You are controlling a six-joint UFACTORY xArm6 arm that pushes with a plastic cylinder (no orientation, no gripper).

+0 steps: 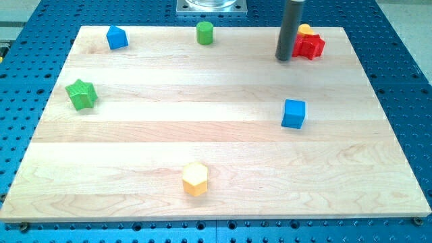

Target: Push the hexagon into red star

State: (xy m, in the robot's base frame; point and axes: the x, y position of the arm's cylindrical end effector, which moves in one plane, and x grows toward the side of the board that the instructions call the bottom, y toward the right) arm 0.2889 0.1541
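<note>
Resting on the pale wooden board [223, 142], my tip [283, 59] stands near the view's top right as the lower end of a straight dark rod; it has nothing that opens or closes, and it holds no block. Just to the tip's right lies a partly hidden red block, so close that I cannot tell if they touch or stay slightly apart; the red star-shaped block lies just beyond it.

Yellow hexagon block [195, 179]: well apart from the tip, far toward the view's bottom and to the tip's left, close to the board's lower edge. It lies flat, six-sided top face pale yellow, side faces a deeper orange-yellow, with no other block near it.

Count of blocks on the board, eight in all:
- red star, one
- another red block, one, partly hidden behind the rod, between it and the red star
- yellow hexagon, one
- small yellow-orange block [305, 29], one, right of the tip and slightly above, mostly hidden behind the star; shape not readable
- blue cube [293, 113], one, below the tip, slightly right
- green cylinder [204, 32], one, left of the tip
- blue block with a peaked top [117, 37], one, far left
- green star [82, 94], one, far left and lower
</note>
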